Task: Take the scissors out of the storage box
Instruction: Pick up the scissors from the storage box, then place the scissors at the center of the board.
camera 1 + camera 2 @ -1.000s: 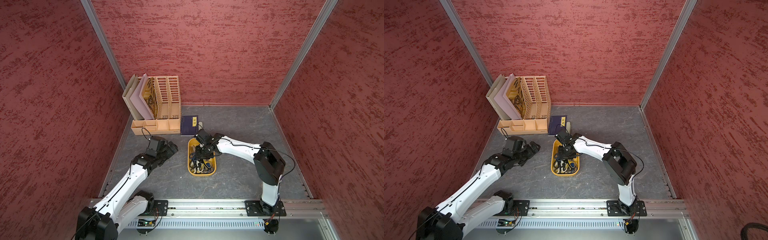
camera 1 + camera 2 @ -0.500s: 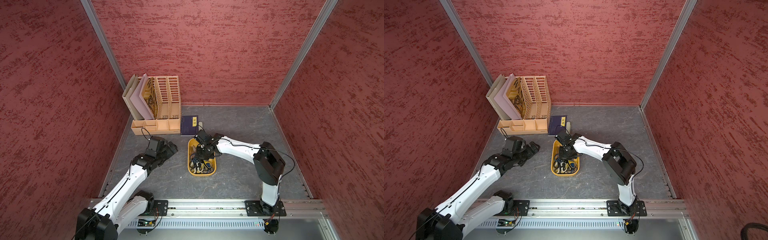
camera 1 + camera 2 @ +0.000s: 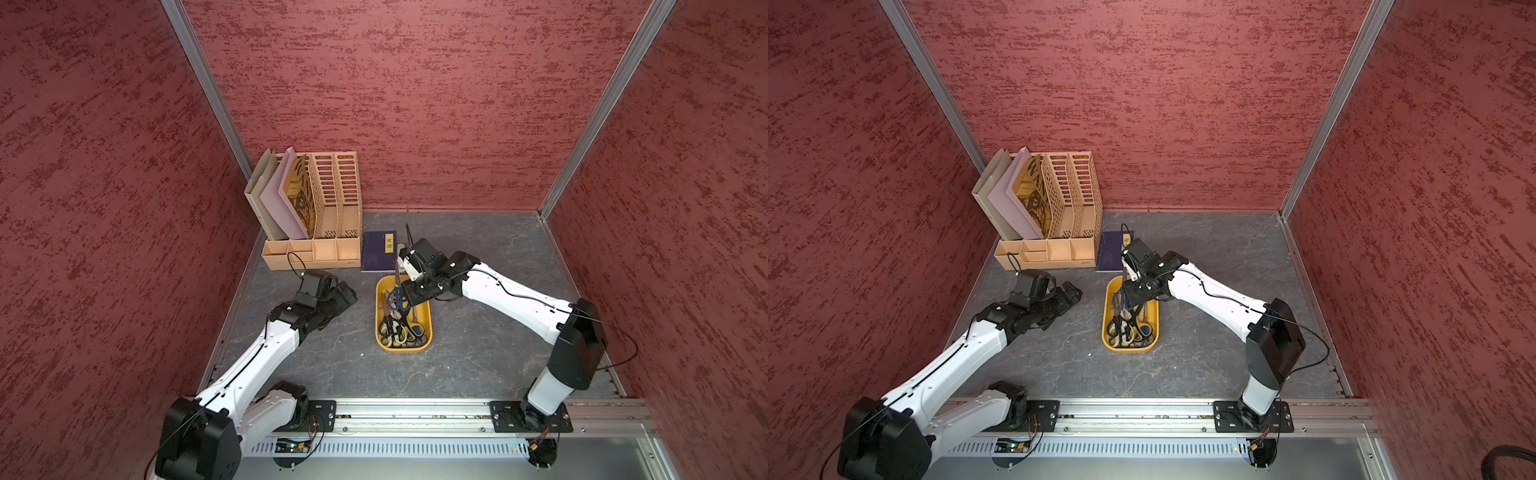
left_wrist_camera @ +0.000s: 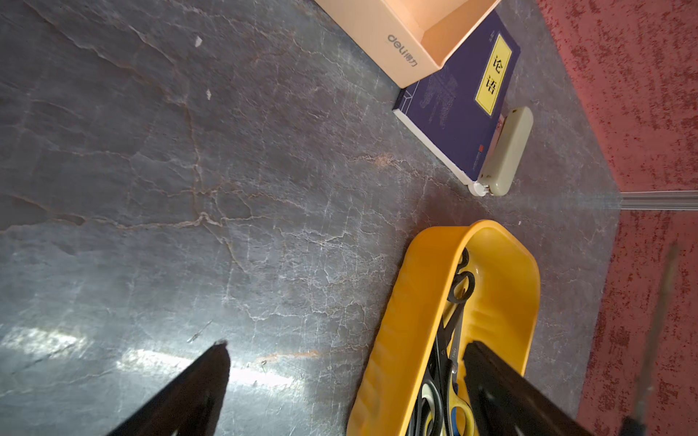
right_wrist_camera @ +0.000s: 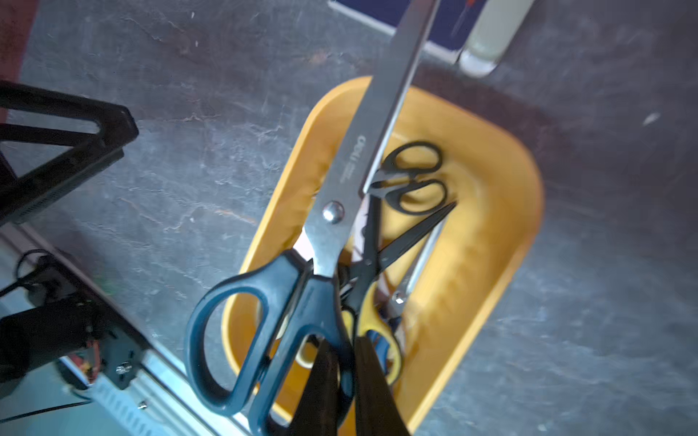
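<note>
Grey floor (image 3: pixel 478 353) bears the box (image 5: pixel 506 196); above it the right gripper (image 5: pixel 345 355) pinches blue scissors (image 5: pixel 332 211) by the handle, blades running crosswise to the jaws, toward the back. Beside the box hovers the left gripper (image 4: pixel 345 347), jaws spread.

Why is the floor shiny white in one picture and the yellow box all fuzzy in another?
Left wrist view: light glares off the grey floor in white streaks. Right wrist view: the storage box and floor smear with blur, while the dark blue scissors in the right gripper look sharper. Both top views: evenly lit, sharp.
</note>
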{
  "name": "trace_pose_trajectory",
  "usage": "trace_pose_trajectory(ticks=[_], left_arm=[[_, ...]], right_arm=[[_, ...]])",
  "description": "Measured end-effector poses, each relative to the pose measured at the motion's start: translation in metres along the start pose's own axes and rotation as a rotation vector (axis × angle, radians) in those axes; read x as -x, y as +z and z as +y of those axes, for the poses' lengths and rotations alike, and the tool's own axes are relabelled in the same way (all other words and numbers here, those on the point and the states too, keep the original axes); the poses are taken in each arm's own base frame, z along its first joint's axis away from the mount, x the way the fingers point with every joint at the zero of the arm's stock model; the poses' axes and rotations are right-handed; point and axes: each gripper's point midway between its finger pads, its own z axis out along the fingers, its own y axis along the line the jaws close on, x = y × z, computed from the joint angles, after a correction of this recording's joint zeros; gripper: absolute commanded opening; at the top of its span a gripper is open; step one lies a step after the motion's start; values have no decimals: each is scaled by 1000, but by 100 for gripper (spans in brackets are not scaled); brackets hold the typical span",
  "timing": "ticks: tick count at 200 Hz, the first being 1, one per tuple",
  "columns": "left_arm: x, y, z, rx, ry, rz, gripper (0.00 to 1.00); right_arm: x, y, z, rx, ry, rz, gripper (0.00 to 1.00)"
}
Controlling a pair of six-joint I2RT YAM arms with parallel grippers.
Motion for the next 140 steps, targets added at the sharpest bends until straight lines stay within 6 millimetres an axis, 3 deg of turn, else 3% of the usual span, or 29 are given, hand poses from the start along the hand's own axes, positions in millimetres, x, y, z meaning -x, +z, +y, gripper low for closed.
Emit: trace_pose_trajectory(ticks=[32,62,80,102,140], left_arm=[[9,9,-16,-4,30,23,100],[19,13,-34,-30,54,28,100],[20,16,-38,-34,64,35,100],[19,18,-37,-31,75,49,100],[13,13,-36,-45,107,66,100]], right_arm=[[48,8,-69,-66,-18,-22,0],[81,41,-145,-116,29,-10,0],[94,62,-180,-139,47,-1,0],[106,85,-209,-146,56,3,0],[118,110,-238,-126,74,3,0]])
